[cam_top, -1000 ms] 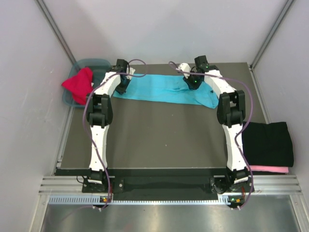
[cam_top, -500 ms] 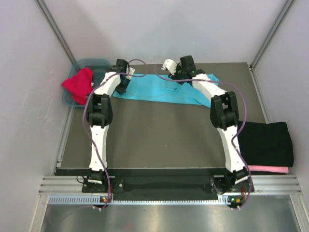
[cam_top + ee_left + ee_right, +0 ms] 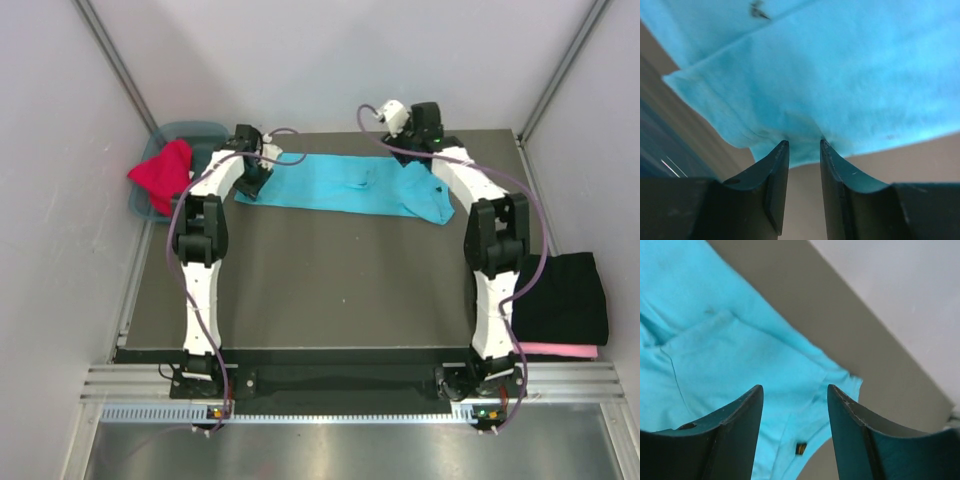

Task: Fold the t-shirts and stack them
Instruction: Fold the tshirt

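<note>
Stack of two folded shirts lies nearest to me, on the right side, on the near right corner of the dark table. The black t-shirt is on top. The pink t-shirt is under it, and only a thin strip of it shows along the near side.

The middle of the table is bare between the two arms, which both reach toward the far side.

There the turquoise t-shirt lies flat as a long band from left to right, with some folds near its right end.

The left gripper is low at the left end of this shirt. In its wrist view the two fingers stand a little apart and I see the table between them. The cloth edge makes a small pucker just at the tips, so it may touch them, but I see nothing pinched; I take this hand as released.

The right gripper is above the far right corner of the same shirt, with its jaws well apart and holding nothing. Below it I see a sleeve, a small dark label near the hem, and the pale wall behind the table.

At the far left, off the table corner, the red t-shirt hangs crumpled over the rim of the teal tub.
</note>
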`<state>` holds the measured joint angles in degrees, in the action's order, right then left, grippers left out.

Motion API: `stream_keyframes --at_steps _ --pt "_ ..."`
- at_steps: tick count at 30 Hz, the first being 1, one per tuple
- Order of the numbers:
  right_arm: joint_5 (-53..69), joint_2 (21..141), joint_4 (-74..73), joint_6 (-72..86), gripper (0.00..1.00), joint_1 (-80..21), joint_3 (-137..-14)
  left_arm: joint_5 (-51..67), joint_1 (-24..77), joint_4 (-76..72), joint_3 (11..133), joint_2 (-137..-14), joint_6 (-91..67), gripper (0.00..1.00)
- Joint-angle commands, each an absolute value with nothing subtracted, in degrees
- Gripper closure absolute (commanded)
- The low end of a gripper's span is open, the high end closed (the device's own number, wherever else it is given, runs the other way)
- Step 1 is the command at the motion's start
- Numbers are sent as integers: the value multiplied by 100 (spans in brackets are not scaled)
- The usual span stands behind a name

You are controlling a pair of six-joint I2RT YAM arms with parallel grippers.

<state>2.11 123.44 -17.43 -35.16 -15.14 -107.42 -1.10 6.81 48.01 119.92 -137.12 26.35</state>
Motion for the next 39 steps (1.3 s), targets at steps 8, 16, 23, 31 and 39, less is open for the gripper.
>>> stream_keyframes --at_steps 8,16,23,31,39 --pt "2267 12384 -5253 -3190 48 -361 -11206 53 694 4729 12076 -13579 3288 64" --pt "2654 12532 -6020 -3568 51 -44 -11021 -201 694 4702 12322 -13860 2918 64" --pt "2707 12709 -6469 -3700 53 219 -10960 -237 686 4781 12524 -14001 2777 64" --pt "2672 12831 -6302 -3683 54 369 -10863 -308 677 4816 12516 -14036 2760 65" --pt "3357 13043 -6636 -3911 58 422 -11048 -404 659 4834 12472 -14062 2742 65"
